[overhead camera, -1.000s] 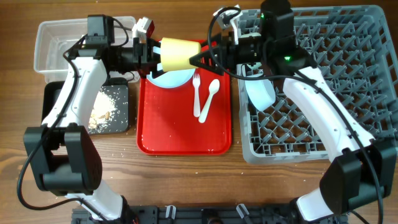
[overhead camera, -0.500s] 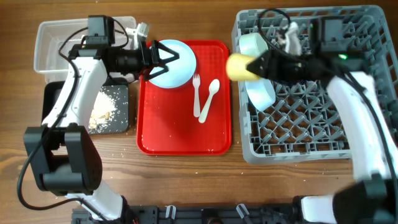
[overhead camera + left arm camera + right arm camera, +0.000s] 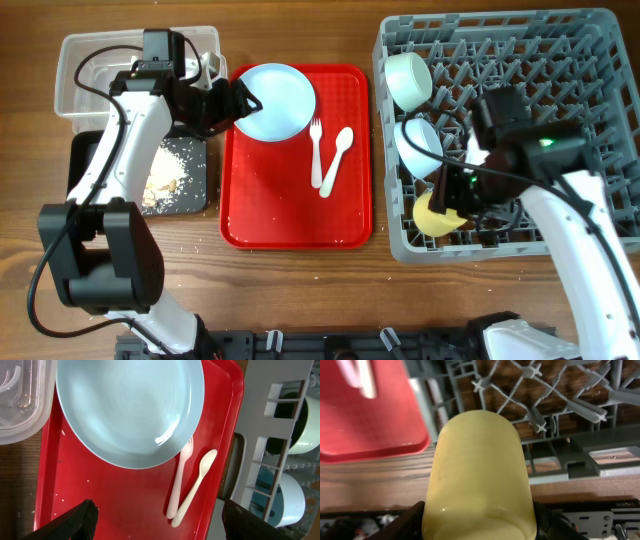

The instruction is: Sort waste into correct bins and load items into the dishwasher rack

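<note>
Two fingers (image 3: 414,522) of the right gripper (image 3: 452,193) clamp the yellow cup (image 3: 434,213) at the front-left corner of the dishwasher rack (image 3: 560,60); its mouth is hidden. The left gripper (image 3: 160,515) hangs wide open, empty, over the red tray (image 3: 100,490).

The plate (image 3: 272,101), fork (image 3: 316,155) and spoon (image 3: 336,160) are lying on the tray (image 3: 295,215) at mid-desk (image 3: 300,290). The tub (image 3: 85,70) and shallow bin (image 3: 78,160) are sitting left, and the rack (image 3: 560,60), holding bowls (image 3: 408,78) and cup (image 3: 437,212), right.

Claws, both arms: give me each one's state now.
Left claw: open, empty, above the red tray.
Right claw: closed on the yellow cup.
</note>
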Robot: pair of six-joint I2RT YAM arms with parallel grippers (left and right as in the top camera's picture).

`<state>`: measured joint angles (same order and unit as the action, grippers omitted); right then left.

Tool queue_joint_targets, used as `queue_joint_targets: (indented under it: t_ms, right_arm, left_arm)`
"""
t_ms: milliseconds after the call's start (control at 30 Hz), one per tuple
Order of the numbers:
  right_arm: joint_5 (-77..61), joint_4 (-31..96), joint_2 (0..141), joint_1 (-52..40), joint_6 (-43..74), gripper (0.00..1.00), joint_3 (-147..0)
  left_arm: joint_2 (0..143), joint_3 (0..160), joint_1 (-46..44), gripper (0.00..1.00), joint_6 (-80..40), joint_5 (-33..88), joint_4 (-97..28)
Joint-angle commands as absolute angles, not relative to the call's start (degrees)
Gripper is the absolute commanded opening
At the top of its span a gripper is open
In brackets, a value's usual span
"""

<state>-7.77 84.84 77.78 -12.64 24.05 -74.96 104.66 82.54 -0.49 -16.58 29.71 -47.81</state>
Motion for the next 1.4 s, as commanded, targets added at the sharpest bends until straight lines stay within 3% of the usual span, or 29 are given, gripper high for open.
queue_joint_targets:
  t_ms: [0,33,167,233,433,633,733,833,1033,1367]
  right_arm:
    - [-6.9,79.3,79.9,-13.1,25.6,0.52,-69.4]
    - [-7.7,77.3,80.8,-13.1,25.5,0.52,-68.0]
    - [-7.5,71.4,85.5,-13.1,25.5,0.75,-66.1]
    - [-7.7,69.8,86.1,-13.1,25.5,0.80,-66.9]
    - [-8.5,73.5,85.9,-13.2,21.4,0.83,-87.6]
    - [-12.7,52.9,88.4,-17.8,22.8,0.83,-94.7]
    - [-13.8,43.2,97.6,-24.2,24.3,0.83,-94.7]
    - [-13.5,35.9,109.9,-28.5,26.4,0.78,-96.1]
    - [-9.7,34.9,128.4,-29.4,27.6,0.59,-104.7]
    - [-7.0,32.2,136.3,-29.8,28.7,0.27,-104.5]
  left_arm:
    - [103.8,82.5,-0.6,0.81,-15.2,28.8,-48.1]
    - [103.8,82.5,-0.6,0.81,-15.2,28.8,-48.2]
    - [103.8,82.5,-0.6,0.81,-15.2,28.8,-48.3]
    - [103.8,82.5,-0.6,0.82,-15.2,28.8,-48.5]
    - [103.8,82.5,-0.6,0.82,-15.2,28.8,-48.5]
    - [101.4,85.1,2.2,0.79,-15.2,25.3,-51.4]
    - [96.7,86.1,3.9,0.82,-13.2,20.9,-53.0]
    - [93.8,86.1,4.0,1.00,-13.3,17.9,-54.3]
    - [93.9,86.1,4.0,1.00,-13.3,17.9,-54.5]
    - [93.9,86.1,4.0,1.00,-13.3,17.9,-54.5]
